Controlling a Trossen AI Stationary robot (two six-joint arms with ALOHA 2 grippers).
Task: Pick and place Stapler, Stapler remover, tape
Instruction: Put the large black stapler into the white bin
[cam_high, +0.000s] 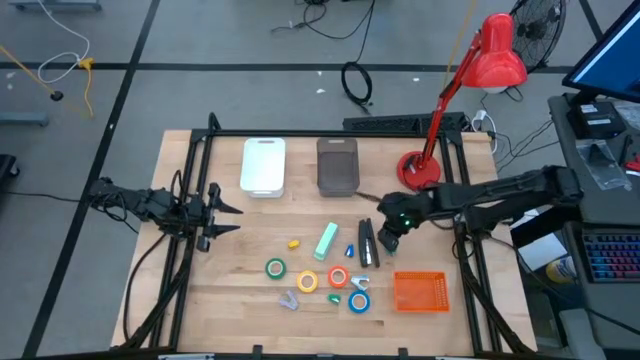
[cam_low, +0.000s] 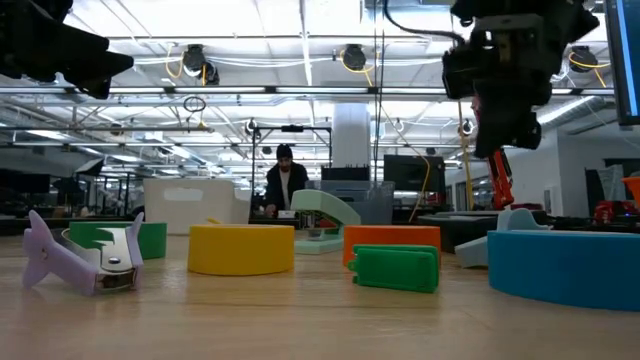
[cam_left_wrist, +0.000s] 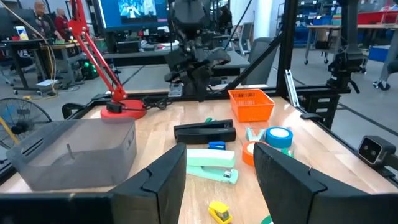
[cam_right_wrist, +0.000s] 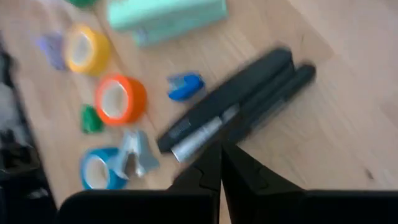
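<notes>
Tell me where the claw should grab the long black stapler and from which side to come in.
Grip the long black stapler across its narrow width near the middle, coming straight down from above. It lies flat on the wooden table, long and slim, so only its short sides fit between the fingers. The right claw hangs right beside it; the small blue stapler remover lies close on one side, so keep the fingers narrow.

High cam overhead, low cam table-level; both share black stapler.

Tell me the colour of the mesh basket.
Orange; the mesh basket shows best in the high view.
</notes>
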